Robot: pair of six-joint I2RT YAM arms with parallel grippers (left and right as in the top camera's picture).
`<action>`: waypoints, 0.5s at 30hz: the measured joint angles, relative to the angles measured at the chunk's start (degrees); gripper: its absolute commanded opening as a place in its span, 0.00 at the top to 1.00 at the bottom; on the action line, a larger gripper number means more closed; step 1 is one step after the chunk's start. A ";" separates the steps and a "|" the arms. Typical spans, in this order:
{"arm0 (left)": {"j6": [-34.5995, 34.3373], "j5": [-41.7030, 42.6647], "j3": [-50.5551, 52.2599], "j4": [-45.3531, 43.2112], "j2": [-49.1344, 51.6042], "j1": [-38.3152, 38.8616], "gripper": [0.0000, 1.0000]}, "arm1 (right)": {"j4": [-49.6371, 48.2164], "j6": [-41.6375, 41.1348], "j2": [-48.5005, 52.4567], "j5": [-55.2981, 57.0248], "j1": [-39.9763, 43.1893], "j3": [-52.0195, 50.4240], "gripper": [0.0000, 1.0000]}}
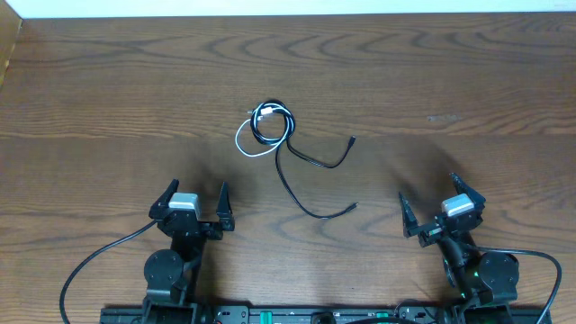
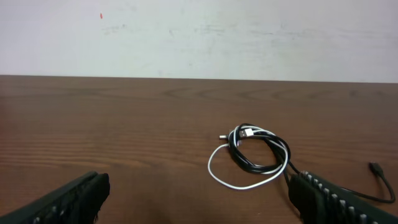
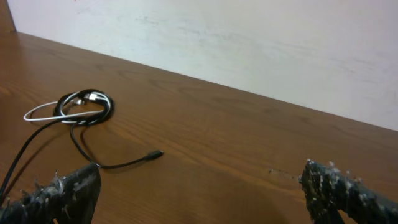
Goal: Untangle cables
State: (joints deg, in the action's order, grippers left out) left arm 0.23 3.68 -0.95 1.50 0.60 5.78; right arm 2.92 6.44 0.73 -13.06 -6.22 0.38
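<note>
The left gripper (image 1: 197,189) and right gripper (image 1: 427,187) are held wide open, nothing grasped, at the front edge of the table (image 1: 108,90). The cables (image 1: 270,126) are bunched mid-table, well apart from both (a white loop (image 1: 241,144) overlaps the black coil (image 1: 274,135)), with two black tails trailing right.

1. The surface (image 1: 108,90) looks like brown wood with bold dark grain, smooth and softly sheened.
2. The black cables (image 1: 315,165) have smooth, slightly glossy plastic-looking jackets. The white cable (image 1: 245,144) is smooth and glossy too.
3. The left tool (image 1: 197,186) is matt black, and its pads (image 2: 329,196) are ribbed.
4. The right tool (image 1: 428,187) has rough black fingers (image 3: 62,190) flecked with pale specks.
5. The wall (image 2: 186,31) is matt off-white and faintly scuffed.
</note>
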 measured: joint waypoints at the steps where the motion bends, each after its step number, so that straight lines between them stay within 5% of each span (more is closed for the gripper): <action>1: 0.00 0.00 0.00 0.00 0.00 0.00 0.02 | 0.00 0.00 0.00 0.00 0.00 0.00 0.01; 15: 0.00 -0.02 0.00 0.00 0.00 0.00 0.02 | 0.00 0.02 0.00 0.02 0.00 0.00 0.01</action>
State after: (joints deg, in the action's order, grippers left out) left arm 0.23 3.66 -0.95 1.50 0.60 5.78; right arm 2.92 6.46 0.73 -13.04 -6.22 0.38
